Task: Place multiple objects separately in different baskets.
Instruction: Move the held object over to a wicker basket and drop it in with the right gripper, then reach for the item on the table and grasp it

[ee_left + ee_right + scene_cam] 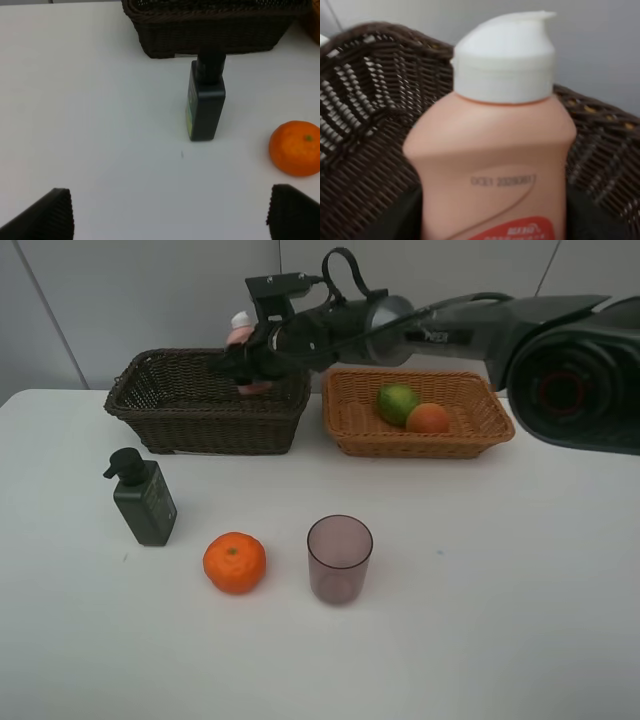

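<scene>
My right gripper [250, 360] is shut on the small pink bottle with white cap [239, 334] and holds it upright over the dark brown basket [135, 400]. The right wrist view shows the bottle [495, 150] close up with the basket's weave [365, 125] behind it. The green oval fruit [397, 402] and the peach [428, 418] lie in the light orange-tan basket [470, 438]. The dark green pump bottle [144, 498], the mandarin [234, 562] and the purplish cup [339, 558] stand on the table. My left gripper [170, 215] is open and empty, short of the pump bottle [206, 107] and the mandarin [296, 148].
The white table [480, 590] meets a grey wall right behind the baskets. The right arm [450, 325] stretches from the right over the light basket. In the left wrist view the dark basket [210, 32] stands just behind the pump bottle.
</scene>
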